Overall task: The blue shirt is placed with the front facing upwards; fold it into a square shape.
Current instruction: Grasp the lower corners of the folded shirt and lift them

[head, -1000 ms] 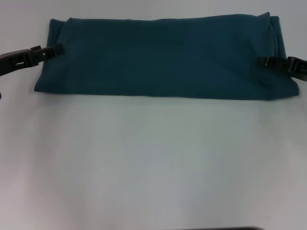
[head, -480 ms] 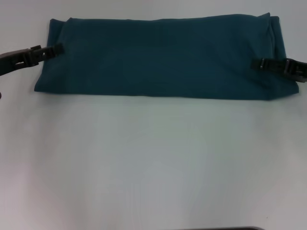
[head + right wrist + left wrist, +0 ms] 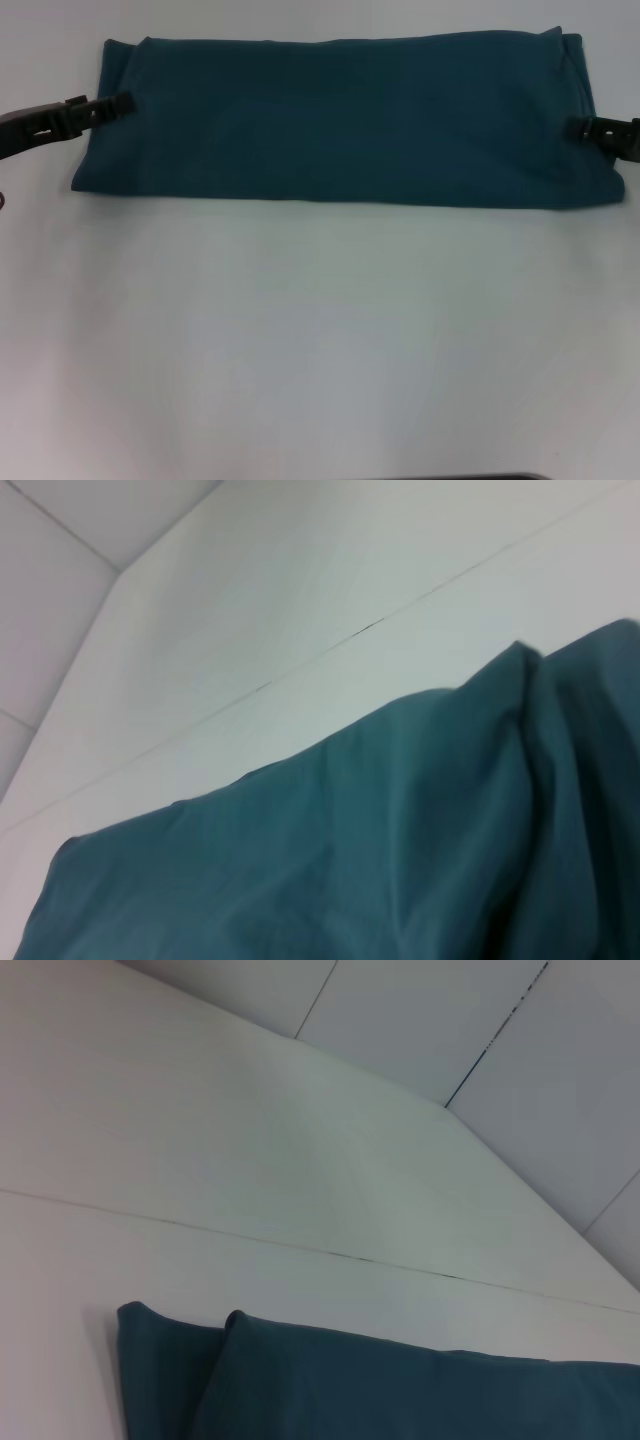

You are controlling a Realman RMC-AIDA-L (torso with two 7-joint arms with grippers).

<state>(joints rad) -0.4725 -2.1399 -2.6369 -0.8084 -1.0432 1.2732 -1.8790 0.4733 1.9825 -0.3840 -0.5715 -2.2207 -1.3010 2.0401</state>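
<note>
Shirt count: 1. One blue shirt (image 3: pixel 340 120) lies on the white table (image 3: pixel 320 340), folded into a long horizontal band across the far part of the head view, plain side up; no lettering, collar or sleeves visible. Near long edge runs straight; far edge shows layered corners at both ends, i.e. more than one layer of cloth stacked. Grippers: 2, one at each short end. Left gripper (image 3: pixel 122 101) comes in from the left edge of the head view, dark fingers low and roughly level w/ the table, tips touching the shirt's left end near its far corner; whether cloth is pinched between the fingers: cannot tell. Right gripper (image 3: pixel 584 127) enters from the right edge, tips at the shirt's right end about mid-height; most of it is cut off by the frame, so finger opening and hold: cannot tell. Left wrist view: shirt (image 3: pixel 380 1380) corner w/ 2 visible layers on the table, thin seam line across the tabletop behind. Right wrist view: shirt (image 3: pixel 330 860) fills the lower part, rumpled fold at one side, same tabletop seam beyond.
</note>
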